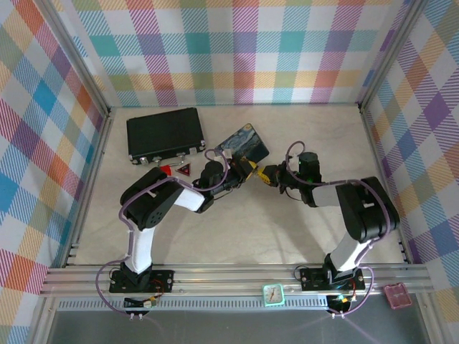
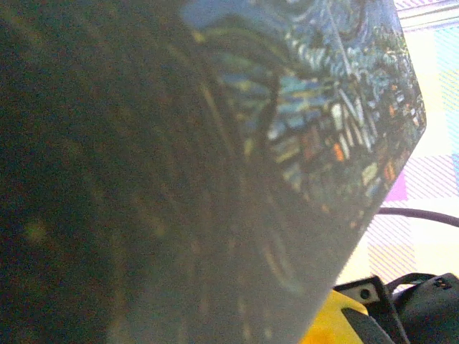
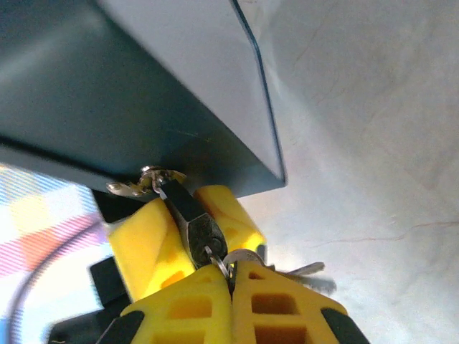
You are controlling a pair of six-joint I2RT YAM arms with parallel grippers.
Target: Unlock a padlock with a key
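Right gripper (image 3: pixel 231 287) pinches the key (image 3: pixel 215 256), apparently seated in the padlock (image 3: pixel 195 217) that the left gripper (image 3: pixel 188 231) clamps beneath the starry-night tin (image 1: pixel 244 145); twist gently, shaft aligned.

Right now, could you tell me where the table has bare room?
Bare: the near middle of the table between the arms, and the far right corner. Crowded: the centre, where the left gripper holds the padlock and the right gripper the key by the tin; the case fills far left.

Shiny metal padlock (image 3: pixel 198 226), glossy painted tin (image 2: pixel 323 107), matt yellow plastic on the right gripper (image 3: pixel 232 276)
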